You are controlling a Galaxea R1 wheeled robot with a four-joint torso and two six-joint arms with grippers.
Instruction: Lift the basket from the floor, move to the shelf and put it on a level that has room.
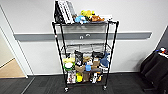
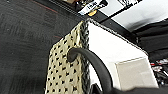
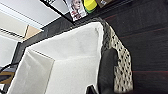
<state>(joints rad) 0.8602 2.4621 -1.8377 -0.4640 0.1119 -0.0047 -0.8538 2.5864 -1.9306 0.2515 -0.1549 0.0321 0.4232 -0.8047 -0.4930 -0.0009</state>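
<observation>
Basket shows close in both wrist views above the dark carpet floor, white lining facing up. Both grippers clamp it. Wire shelf stands at twelve o'clock, second tier bare.

left fingers hooked over basket rim, right fingers likewise

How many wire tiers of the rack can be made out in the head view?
4 on the shelf: the top tier crowded with toys, a bare-looking level beneath it, a packed third tier, and a bottom tier near the floor.
</observation>
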